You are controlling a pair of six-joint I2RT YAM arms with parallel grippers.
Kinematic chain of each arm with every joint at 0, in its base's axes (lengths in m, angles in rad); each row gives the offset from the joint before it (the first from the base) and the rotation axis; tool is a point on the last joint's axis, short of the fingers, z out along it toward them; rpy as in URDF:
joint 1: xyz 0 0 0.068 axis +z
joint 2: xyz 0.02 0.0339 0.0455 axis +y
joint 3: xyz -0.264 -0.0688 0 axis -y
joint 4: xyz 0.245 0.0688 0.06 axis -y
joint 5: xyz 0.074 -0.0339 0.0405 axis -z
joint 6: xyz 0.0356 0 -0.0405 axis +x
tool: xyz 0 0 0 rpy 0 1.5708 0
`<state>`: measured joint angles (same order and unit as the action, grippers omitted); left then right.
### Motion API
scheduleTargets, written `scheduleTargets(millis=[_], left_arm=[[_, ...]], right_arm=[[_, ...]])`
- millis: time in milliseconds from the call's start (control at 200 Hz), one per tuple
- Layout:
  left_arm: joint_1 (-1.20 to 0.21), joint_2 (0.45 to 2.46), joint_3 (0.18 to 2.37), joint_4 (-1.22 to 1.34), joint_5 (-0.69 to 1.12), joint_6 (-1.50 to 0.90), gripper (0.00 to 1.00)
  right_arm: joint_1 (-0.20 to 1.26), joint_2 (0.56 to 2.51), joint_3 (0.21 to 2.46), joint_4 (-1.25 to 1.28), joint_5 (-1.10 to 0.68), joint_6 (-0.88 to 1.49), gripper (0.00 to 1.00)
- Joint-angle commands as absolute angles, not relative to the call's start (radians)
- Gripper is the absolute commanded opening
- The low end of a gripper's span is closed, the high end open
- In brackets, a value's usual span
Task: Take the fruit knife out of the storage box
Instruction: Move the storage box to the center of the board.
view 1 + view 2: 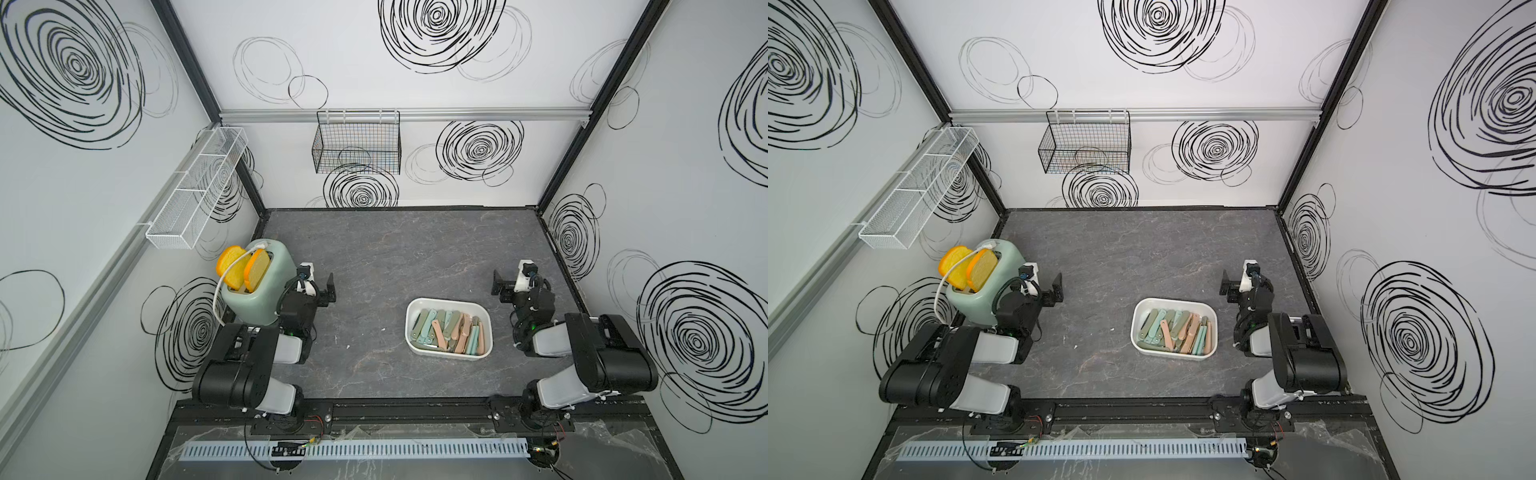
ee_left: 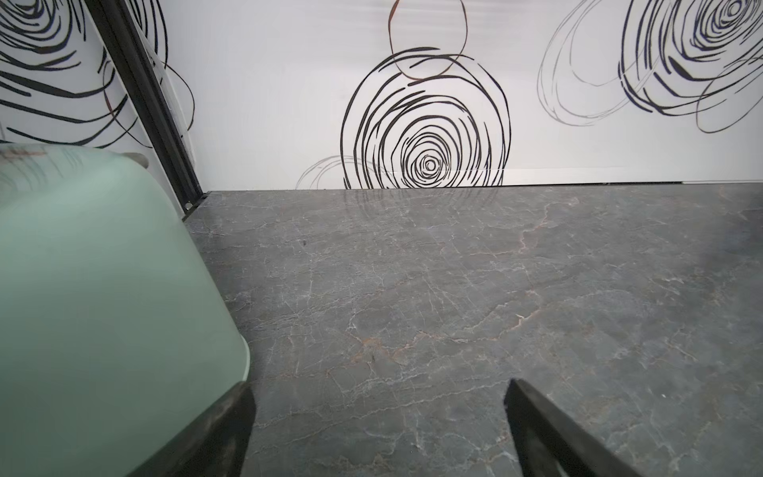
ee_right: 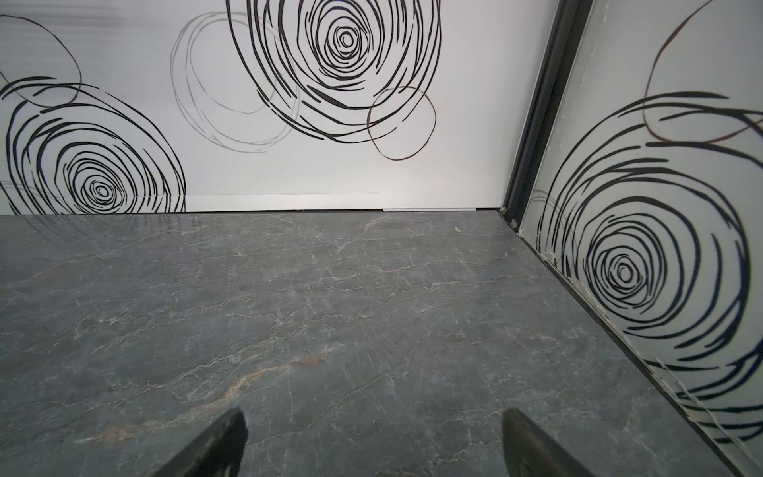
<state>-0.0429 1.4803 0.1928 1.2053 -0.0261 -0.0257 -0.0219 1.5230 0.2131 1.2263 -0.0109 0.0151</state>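
Grey marble tabletop (image 1: 374, 257): storage box (image 1: 409, 328) near right tool (image 1: 500, 287), not touching.

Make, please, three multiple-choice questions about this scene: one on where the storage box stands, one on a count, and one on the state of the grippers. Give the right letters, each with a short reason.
1. Where does the storage box stand?
A. in a wire basket on the wall
B. on the table, nearer the right gripper
C. on a shelf

2. How many bread slices stand in the toaster?
A. one
B. two
C. four

3. In what state are the left gripper and the right gripper?
A. both open, holding nothing
B. left shut on a knife
C. right shut on the box rim

Answers:
1 B: both top views show the storage box on the grey table, on the right gripper's side.
2 B: two orange-crusted slices stick up from the slots.
3 A: in each wrist view the jaws stand wide apart with only bare table between them.
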Motion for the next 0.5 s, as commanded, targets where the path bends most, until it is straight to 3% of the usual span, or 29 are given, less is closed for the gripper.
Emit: scheduleTargets(millis=[0, 495], left_arm=[[-0.035, 1.465, 0.216, 1.27, -0.021, -0.012, 0.98], [-0.035, 1.466, 0.214, 1.27, -0.021, -0.012, 0.98]], right_arm=[[-0.017, 1.512, 0.209, 1.254, -0.004, 0.014, 0.99], [-0.017, 1.512, 0.21, 1.253, -0.004, 0.014, 0.99]])
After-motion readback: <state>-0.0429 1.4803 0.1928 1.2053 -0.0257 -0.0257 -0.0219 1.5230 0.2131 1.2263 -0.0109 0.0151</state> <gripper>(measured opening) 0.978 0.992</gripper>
